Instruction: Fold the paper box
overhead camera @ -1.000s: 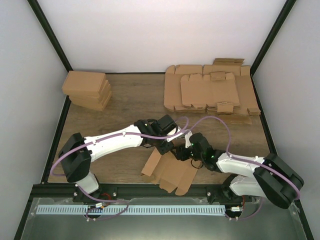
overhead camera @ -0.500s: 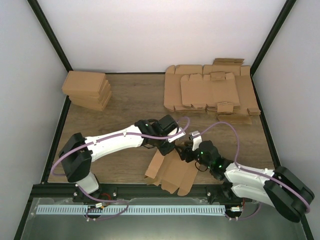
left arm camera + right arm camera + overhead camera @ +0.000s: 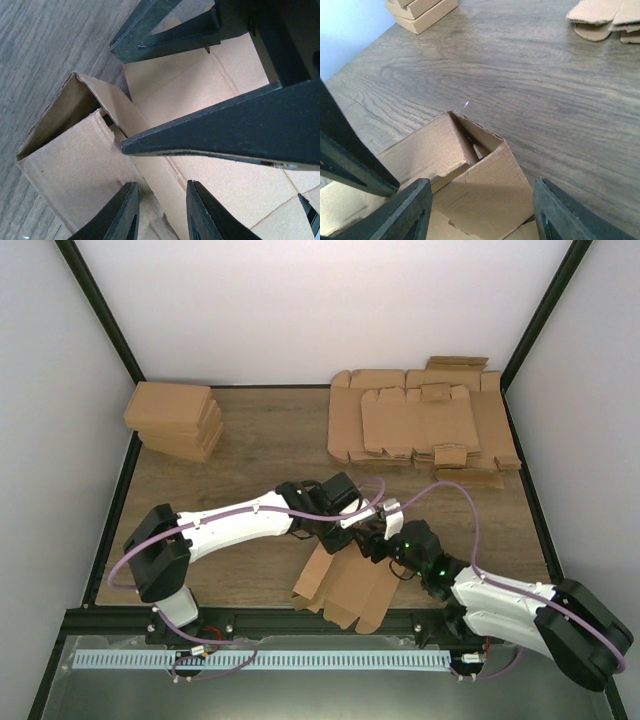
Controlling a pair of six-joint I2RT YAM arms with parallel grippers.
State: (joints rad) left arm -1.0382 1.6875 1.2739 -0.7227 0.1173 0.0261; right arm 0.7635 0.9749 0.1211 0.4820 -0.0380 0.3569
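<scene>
The box (image 3: 345,585) lies at 6 o'clock on the table (image 3: 260,440), close to the near edge and between the two arms. It is only part folded. Its 12 o'clock end stands up as a hollow corner with two walls meeting at a sharp edge. The rest spreads flat toward 5 o'clock, with small flaps at the near rim.

The left gripper (image 3: 352,525) sits at the box's 12 o'clock edge, pointing toward 4 o'clock. In the left wrist view its fingers (image 3: 125,215) stand narrow, with a creased cardboard panel showing in the slim gap. I cannot tell whether they pinch it.

The right gripper (image 3: 372,540) is just beside the left one, at its 4 o'clock. In the right wrist view its fingers (image 3: 410,210) are spread wide, one on each side of the raised corner (image 3: 475,170). Whether either finger touches the cardboard does not show.

A stack (image 3: 175,420) of folded boxes rests at 10 o'clock. Flat sheets (image 3: 425,425) overlap at 1 o'clock. Both are well apart from the box.
</scene>
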